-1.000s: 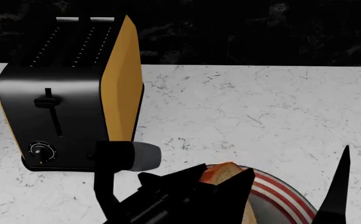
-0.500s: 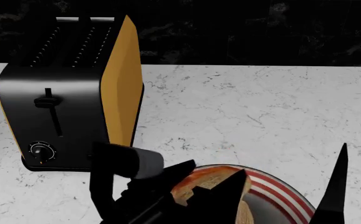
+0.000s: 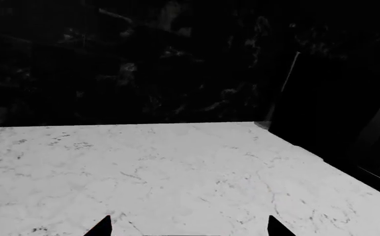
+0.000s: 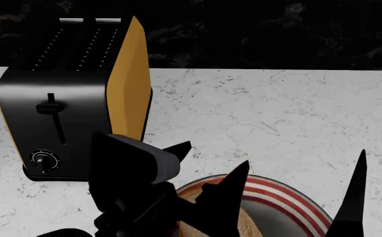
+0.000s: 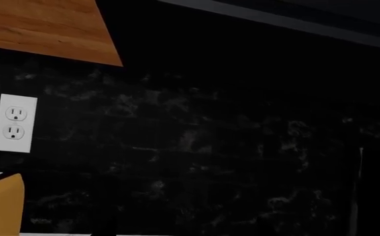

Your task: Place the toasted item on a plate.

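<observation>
A tan, porous slice of toasted bread lies on a round dark grey plate with red and white rim rings near the white marble counter's front edge. The left gripper hovers just above, fingers spread, empty. Only one dark finger of the right gripper shows; its state cannot be told. A black toaster with orange sides stands behind.

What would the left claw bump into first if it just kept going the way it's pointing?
Probably bare marble countertop first: the left gripper points low across it, nothing in between. If it skimmed over, the black backsplash wall comes next. Depth is uncertain.
</observation>
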### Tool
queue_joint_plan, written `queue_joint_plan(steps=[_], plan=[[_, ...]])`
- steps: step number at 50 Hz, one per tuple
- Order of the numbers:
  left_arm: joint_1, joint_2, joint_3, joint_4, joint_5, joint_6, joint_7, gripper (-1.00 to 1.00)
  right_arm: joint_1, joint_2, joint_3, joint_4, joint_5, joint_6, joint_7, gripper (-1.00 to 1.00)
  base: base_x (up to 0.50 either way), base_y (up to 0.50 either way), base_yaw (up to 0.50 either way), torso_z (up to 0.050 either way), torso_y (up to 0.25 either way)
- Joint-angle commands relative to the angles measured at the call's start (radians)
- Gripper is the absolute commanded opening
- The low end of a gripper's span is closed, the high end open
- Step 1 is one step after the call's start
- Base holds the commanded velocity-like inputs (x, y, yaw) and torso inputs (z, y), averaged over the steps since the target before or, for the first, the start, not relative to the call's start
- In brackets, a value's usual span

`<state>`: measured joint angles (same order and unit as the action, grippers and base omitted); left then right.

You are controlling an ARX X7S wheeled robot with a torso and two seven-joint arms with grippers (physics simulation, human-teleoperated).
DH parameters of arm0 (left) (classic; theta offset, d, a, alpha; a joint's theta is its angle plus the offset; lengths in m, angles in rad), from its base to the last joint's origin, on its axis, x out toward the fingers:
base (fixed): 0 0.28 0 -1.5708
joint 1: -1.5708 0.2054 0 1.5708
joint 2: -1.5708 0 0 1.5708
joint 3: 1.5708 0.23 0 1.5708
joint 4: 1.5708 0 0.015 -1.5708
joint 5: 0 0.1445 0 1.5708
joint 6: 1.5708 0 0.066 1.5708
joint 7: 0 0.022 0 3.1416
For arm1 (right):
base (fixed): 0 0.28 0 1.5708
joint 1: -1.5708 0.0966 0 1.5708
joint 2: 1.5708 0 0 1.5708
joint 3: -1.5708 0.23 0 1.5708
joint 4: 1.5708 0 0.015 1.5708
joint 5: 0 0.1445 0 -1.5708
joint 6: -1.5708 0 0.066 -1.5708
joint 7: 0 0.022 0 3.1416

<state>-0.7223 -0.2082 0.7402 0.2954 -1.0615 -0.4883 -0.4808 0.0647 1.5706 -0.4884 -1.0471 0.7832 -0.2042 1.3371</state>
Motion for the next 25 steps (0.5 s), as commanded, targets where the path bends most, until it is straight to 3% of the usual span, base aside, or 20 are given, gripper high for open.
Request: queue_joint_plan(steps=[1, 18, 25], plan=[[-0.072, -0.029, -0.027, 0.076, -0.017, -0.036, -0.062, 1.0, 0.016, 0.0, 0.016, 0.0, 0.029, 0.011, -0.019, 1.0, 0.0, 0.0, 0.0, 0.0, 0.0], [-0.192, -0.212, -0.202, 0.333, -0.156, -0.111, -0.299, 1.0, 0.02, -0.005, 0.013, 0.0, 0.036, 0.012, -0.049, 1.0, 0.0, 0.0, 0.0, 0.0, 0.001], [-0.197, -0.324, -0.284, 0.421, -0.224, -0.126, -0.406, 1.0, 0.2, -0.062, -0.064, 0.0, 0.097, 0.096, -0.104, 1.0, 0.0, 0.0, 0.0, 0.0, 0.0]])
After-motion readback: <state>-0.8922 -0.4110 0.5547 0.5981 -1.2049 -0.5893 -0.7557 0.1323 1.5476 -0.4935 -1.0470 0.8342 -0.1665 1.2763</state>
